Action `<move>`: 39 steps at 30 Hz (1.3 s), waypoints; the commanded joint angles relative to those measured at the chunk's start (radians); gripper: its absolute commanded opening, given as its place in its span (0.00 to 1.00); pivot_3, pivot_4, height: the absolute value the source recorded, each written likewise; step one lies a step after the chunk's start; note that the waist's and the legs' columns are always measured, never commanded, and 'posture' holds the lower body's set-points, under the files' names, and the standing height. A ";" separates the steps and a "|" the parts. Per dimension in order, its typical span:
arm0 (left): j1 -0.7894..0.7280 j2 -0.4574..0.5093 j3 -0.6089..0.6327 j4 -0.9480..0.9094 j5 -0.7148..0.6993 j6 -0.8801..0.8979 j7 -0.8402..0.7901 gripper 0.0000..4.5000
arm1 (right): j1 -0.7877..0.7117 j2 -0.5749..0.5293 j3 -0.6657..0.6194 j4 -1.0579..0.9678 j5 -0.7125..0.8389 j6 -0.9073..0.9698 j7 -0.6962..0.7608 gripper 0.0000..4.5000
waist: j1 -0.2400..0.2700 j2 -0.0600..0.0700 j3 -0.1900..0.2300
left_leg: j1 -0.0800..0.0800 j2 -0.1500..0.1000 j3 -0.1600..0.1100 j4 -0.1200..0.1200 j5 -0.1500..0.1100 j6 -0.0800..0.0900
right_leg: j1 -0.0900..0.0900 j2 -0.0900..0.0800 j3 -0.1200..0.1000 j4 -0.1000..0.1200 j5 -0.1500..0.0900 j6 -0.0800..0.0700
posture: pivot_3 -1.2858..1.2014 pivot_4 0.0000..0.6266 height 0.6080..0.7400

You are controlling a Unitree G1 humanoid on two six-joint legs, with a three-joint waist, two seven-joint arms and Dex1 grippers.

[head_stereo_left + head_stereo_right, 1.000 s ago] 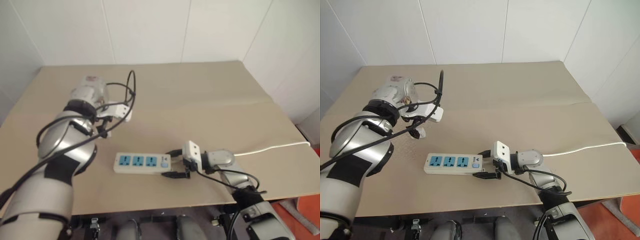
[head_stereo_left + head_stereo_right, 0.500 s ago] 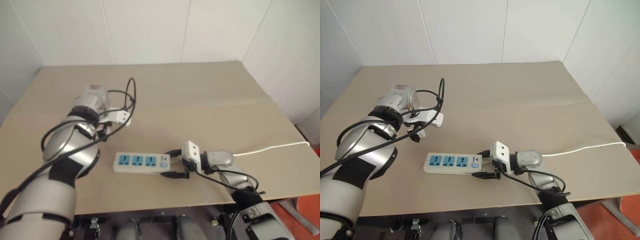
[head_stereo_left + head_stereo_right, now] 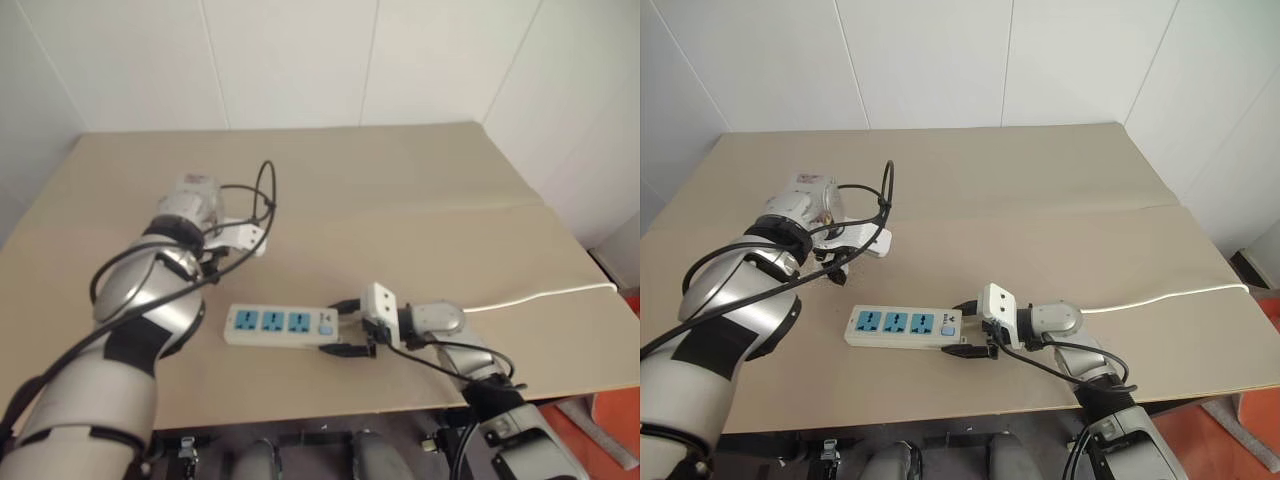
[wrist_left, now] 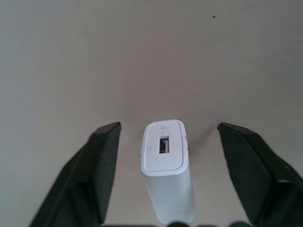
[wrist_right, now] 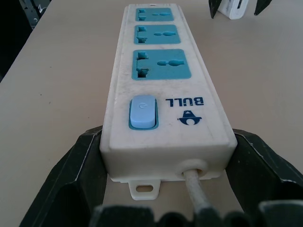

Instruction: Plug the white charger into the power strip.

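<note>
From the head cameras, the power strip lies near the front edge of the table, its long axis running left to right, cable end to the right. The right gripper sits at that cable end, one finger on the near side and one on the far side. The left gripper hangs over the table on the far side of the strip, near its left end, pointing steeply down. Against the earlier frames, the left arm has sunk closer to the tabletop, while the right arm and strip have not shifted.

In the left wrist view, the white charger lies on the table between the left gripper's two black fingers, its USB port end facing the camera. Clear gaps remain on both sides, so the jaws are parted and not yet gripping. The charger is already centred, so the coming move is likely a plain squeeze across its narrow width.

In the right wrist view, the right gripper's fingers flank the strip's switch end, touching or nearly touching its sides, bracing it. Beyond the farthest socket, the charger stands well apart from the strip.
</note>
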 commanded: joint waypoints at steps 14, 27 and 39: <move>-0.052 0.012 0.086 -0.021 -0.049 -0.010 -0.005 0.23 | 0.021 -0.010 0.061 0.022 -0.050 0.036 0.003 0.76 | 0.002 0.000 0.000 | 0.000 0.000 0.000 0.000 0.000 0.000 | 0.000 0.000 0.000 0.000 0.000 0.000 | 0.52 0.24 1.00; 0.109 0.250 0.399 -0.739 -1.102 0.514 -0.275 0.23 | 0.010 -0.048 0.051 0.020 -0.029 0.070 0.043 0.76 | -0.004 0.007 -0.004 | 0.002 0.002 0.001 -0.003 0.000 0.000 | 0.001 0.000 0.002 0.000 0.000 0.000 | 0.52 0.24 1.00; 0.700 0.172 0.675 -1.119 -1.320 0.474 -0.253 0.23 | 0.012 -0.059 0.051 0.030 -0.039 0.081 0.027 0.76 | 0.029 0.006 -0.004 | 0.006 0.003 0.001 0.004 0.000 0.000 | 0.007 0.000 0.000 0.000 0.002 -0.004 | 0.52 0.24 1.00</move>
